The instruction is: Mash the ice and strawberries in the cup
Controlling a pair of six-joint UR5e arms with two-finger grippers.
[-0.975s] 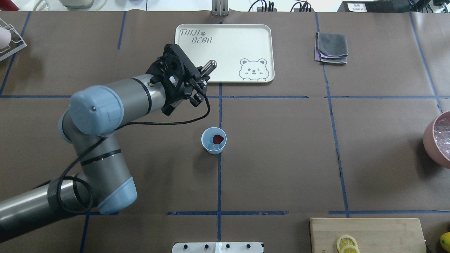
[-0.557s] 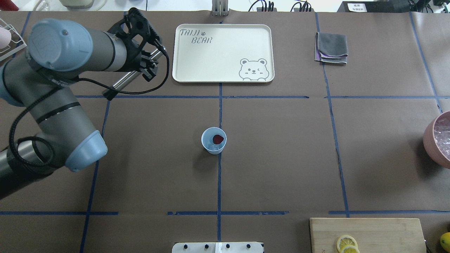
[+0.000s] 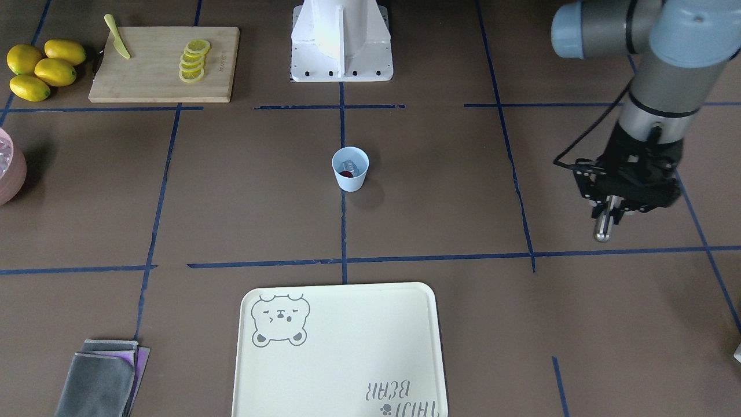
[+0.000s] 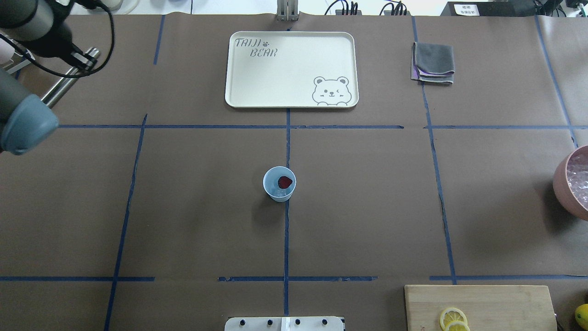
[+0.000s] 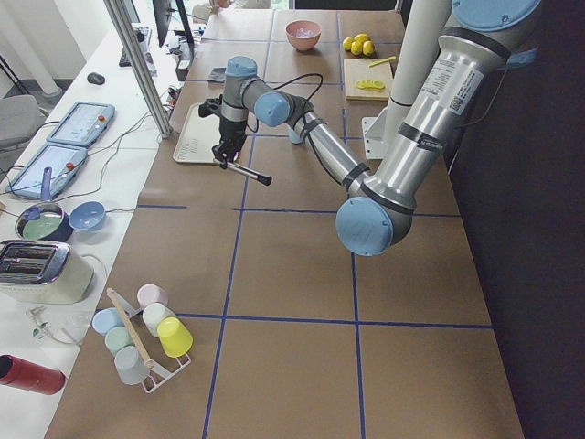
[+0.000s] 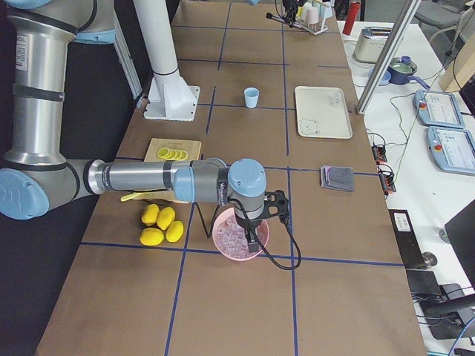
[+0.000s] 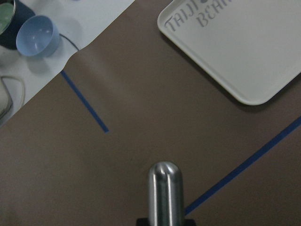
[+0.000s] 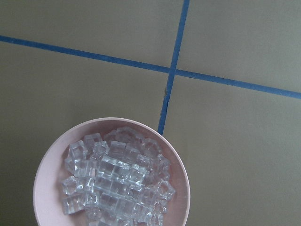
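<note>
Pale-blue tapered cup (image 4: 280,197) holds unmashed dark-red strawberry (image 4: 285,182) and clear ice cube (image 3: 349,164); your left claw (image 3: 609,204), gripping a steel pestle (image 3: 602,230), is moving away from it.

rod (image 7: 164,193): polished metal, glossy. table cover (image 4: 367,207): matt brown paper. tray (image 4: 294,69): smooth cream plastic, slight sheen. cup (image 3: 349,180): matt blue plastic. board (image 3: 145,75): bare wood. cloth (image 4: 434,59): soft grey fabric.
</note>
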